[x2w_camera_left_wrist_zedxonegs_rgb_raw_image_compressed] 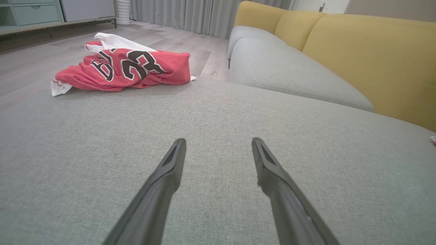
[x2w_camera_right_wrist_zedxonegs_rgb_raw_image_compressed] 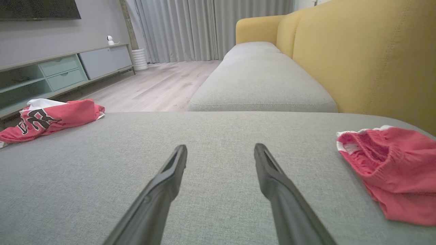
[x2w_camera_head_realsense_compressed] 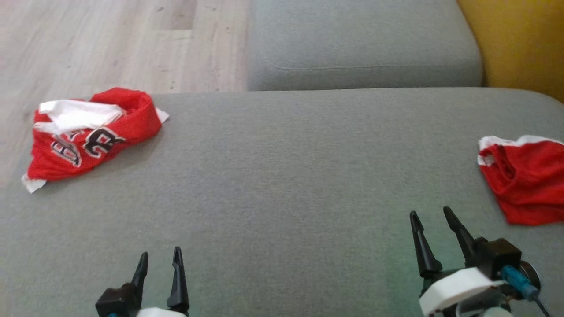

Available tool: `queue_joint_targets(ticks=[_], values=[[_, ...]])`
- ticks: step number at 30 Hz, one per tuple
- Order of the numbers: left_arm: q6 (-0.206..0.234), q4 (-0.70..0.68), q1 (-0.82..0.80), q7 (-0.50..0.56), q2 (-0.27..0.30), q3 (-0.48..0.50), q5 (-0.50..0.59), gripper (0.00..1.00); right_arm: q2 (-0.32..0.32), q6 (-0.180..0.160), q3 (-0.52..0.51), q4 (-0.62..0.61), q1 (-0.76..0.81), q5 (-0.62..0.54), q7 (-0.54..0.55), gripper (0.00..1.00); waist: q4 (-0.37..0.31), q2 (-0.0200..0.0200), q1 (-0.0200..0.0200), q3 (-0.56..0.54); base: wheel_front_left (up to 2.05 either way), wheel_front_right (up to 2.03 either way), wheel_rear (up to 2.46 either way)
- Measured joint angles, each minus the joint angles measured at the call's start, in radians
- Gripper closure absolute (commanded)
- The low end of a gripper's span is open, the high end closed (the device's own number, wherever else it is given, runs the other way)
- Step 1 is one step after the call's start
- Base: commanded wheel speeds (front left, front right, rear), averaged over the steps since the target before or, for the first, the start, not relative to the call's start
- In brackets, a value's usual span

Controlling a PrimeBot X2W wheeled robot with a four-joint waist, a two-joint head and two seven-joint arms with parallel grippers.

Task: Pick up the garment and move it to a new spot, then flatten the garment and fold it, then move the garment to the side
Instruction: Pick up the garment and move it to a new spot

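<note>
Shorts (x2w_camera_head_realsense_compressed: pixel 524 180), red with a white waistband, lie crumpled at the right edge of the head view on the grey cushion (x2w_camera_head_realsense_compressed: pixel 282 176). A red jersey (x2w_camera_head_realsense_compressed: pixel 88 141) is bunched at the upper left, by the cushion's far corner. (The task does not say which piece it means; either could be next.)

The right gripper (x2w_camera_head_realsense_compressed: pixel 430 211) hovers at the lower right with its fingers spread and nothing between them. The shorts sit just up and to the right of its tips, with the waistband end toward the top of the frame and the long axis running down to the right. In the right wrist view they lie at the right, beside the fingers' line rather than on it, so I judge that arm needs a turn rightward before closing.

The left gripper (x2w_camera_head_realsense_compressed: pixel 161 252), also spread and empty, is low at the bottom left. The jersey lies well apart from it, up and to the left, its long axis slanting from lower left to upper right.
</note>
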Motion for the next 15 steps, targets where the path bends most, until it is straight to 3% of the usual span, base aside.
queue_joint_targets(ticks=[6, 15], values=[[0.0, -0.004, -0.003, 0.002, 0.005, -0.009, 0.009, 0.0, 0.001, 0.0, -0.011, 0.001, 0.047, 0.0, 0.0, 0.0, 0.084, 0.0, 0.0, -0.006, 0.0, 0.0, 0.0], [0.022, -0.054, -0.004, 0.018, 0.051, -0.002, 0.019, 0.0, 0.002, 0.0, 0.025, 0.003, 0.049, 0.018, -0.005, 0.0, 0.284, 0.0, 0.0, -0.013, 0.0, 0.0, 0.0]])
